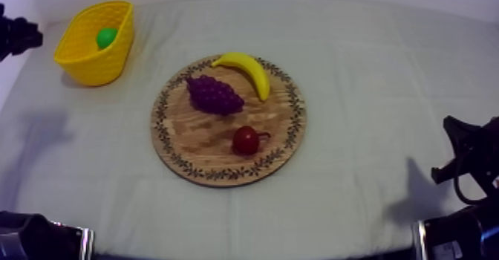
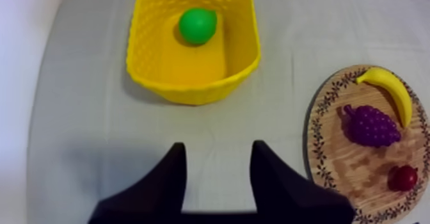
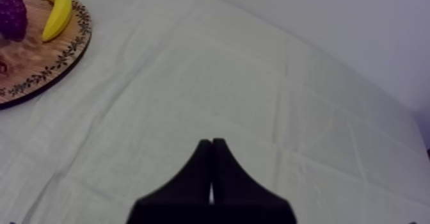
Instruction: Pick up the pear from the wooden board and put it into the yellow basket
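A basket stands at the far left of the table, the pear inside it. Mid-table lies the wooden board: banana at the back, grapes just before it, small red fruit nearest.

A curved yellow toy banana lies on its side, and a bunch of dark purple toy grapes sits near it, at its left in the top view and a little closer to the camera. A small red fruit, glossy and with a short dark stem pointing to the right, rests nearer the camera still, apart from both. The worktop is covered by a grey-white cloth crossed by faint fold creases.
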Motion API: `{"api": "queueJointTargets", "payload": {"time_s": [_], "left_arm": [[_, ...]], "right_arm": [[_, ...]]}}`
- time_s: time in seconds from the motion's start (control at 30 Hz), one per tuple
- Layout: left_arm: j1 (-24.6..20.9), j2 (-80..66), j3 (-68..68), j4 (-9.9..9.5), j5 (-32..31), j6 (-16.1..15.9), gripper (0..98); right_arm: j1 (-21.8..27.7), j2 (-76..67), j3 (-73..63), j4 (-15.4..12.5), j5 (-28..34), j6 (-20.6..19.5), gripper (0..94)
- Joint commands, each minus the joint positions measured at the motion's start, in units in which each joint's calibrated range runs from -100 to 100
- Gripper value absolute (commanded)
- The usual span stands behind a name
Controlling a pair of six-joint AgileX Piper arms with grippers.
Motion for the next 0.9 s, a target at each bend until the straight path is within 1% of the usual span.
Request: {"api": "queueJointTargets", "payload": {"time_s": [0.0,0.17,0.43,0.63,0.87], "left_arm": [[0.0,-6.2,6.1,-0.32,-2.3,0.6,34.8],[0.2,-14.8,13.9,-1.07,-6.4,1.6,28.8],[1.3,-28.8,27.3,-1.05,-15.0,2.6,22.8],[1.7,-38.6,35.7,-1.25,-18.7,4.8,14.8],[1.9,-49.3,45.0,-1.23,-23.6,6.4,9.8]], "right_arm": [[0.0,0.0,0.0,0.0,0.0,0.0,0.4],[0.0,0.0,0.0,0.0,0.0,0.0,0.4],[0.0,0.0,0.0,0.0,0.0,0.0,0.4],[0.0,0.0,0.0,0.0,0.0,0.0,0.4],[0.0,0.0,0.0,0.0,0.0,0.0,0.4]]}}
